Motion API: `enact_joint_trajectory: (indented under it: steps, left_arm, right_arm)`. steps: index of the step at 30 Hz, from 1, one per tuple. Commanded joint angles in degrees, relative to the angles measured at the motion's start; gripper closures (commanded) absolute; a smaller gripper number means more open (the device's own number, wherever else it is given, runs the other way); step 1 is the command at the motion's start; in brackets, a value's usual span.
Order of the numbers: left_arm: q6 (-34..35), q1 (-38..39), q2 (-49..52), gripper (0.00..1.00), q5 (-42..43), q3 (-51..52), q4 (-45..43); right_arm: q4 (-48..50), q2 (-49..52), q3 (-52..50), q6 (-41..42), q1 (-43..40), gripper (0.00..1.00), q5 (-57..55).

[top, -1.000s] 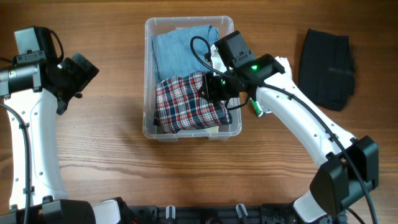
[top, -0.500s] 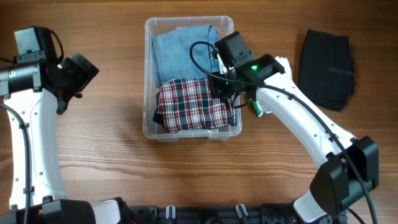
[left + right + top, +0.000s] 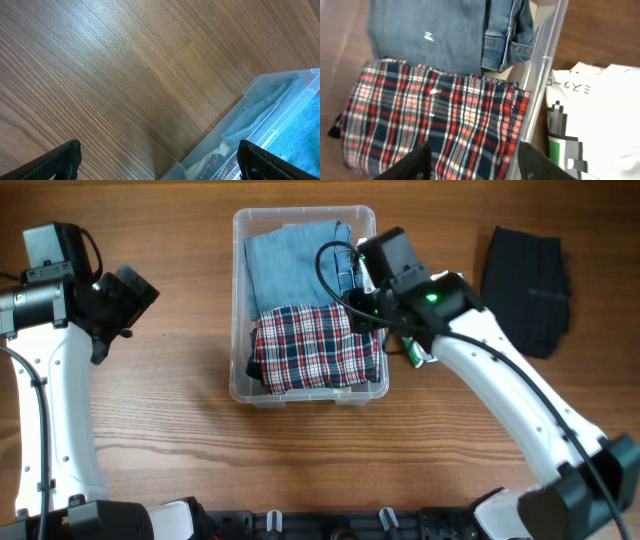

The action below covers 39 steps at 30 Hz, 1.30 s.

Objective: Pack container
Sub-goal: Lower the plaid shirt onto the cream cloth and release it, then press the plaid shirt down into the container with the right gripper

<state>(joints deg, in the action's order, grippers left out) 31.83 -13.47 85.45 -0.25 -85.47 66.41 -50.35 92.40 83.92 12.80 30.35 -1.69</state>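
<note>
Clear rectangular plastic container [image 3: 240, 310] with rounded corners and a thick rim sits mid wooden table [image 3: 150, 410], between the two arms; all positions below are relative to it. Inside, at the end furthest from the robot: folded light-blue denim jeans [image 3: 290, 265], heavy weave, stitched waistband seam turned toward the right wall. Inside, at the near end: folded red/navy/white plaid shirt [image 3: 312, 348], thin soft cloth lying flat, top edge touching or slightly overlapping the denim. My read is that the folds are laid end to end to fill the floor and keep the stack low. Right gripper [image 3: 476, 162] hangs over the shirt's right edge, just inside the right wall, jaws part-open with nothing between them, so the shirt looks placed and not held. Just outside the right wall is a white garment with green pixel print [image 3: 590, 115], flat on the table and probably next in. Well off to the right is a folded black cloth [image 3: 525, 278], matte and loosely squared, also waiting. Left gripper [image 3: 160, 157] is parked well out to the left over bare wood, jaws spread wide and empty, likely clear of the right arm's working space
</note>
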Motion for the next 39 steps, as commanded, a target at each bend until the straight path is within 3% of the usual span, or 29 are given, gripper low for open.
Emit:
enact_joint_trajectory:
  steps: [1,3,7,9,26,39]
  left_arm:
    - [-0.02,-0.31,-0.17,0.0,0.24,-0.5,0.0]
    - [-0.02,-0.31,-0.17,0.0,0.24,-0.5,0.0]
    - [-0.02,-0.31,-0.17,0.0,0.24,-0.5,0.0]
    - [-0.02,-0.31,-0.17,0.0,0.24,-0.5,0.0]
    - [-0.02,-0.31,-0.17,0.0,0.24,-0.5,0.0]
    - [-0.02,-0.31,-0.17,0.0,0.24,-0.5,0.02]
  right_arm:
    - [-1.88,-1.6,0.59,-0.81,0.61,0.55,3.56]
    - [-2.99,-1.22,0.57,-0.81,1.55,0.64,4.66]
    - [-3.06,0.13,0.55,-0.74,3.98,0.91,3.96]
    - [-3.19,1.2,0.46,-0.04,4.83,0.96,2.6]
    - [-2.78,14.97,-4.33,2.86,6.51,0.96,1.75]
    - [-1.36,18.75,-4.55,3.89,7.43,0.96,4.76]
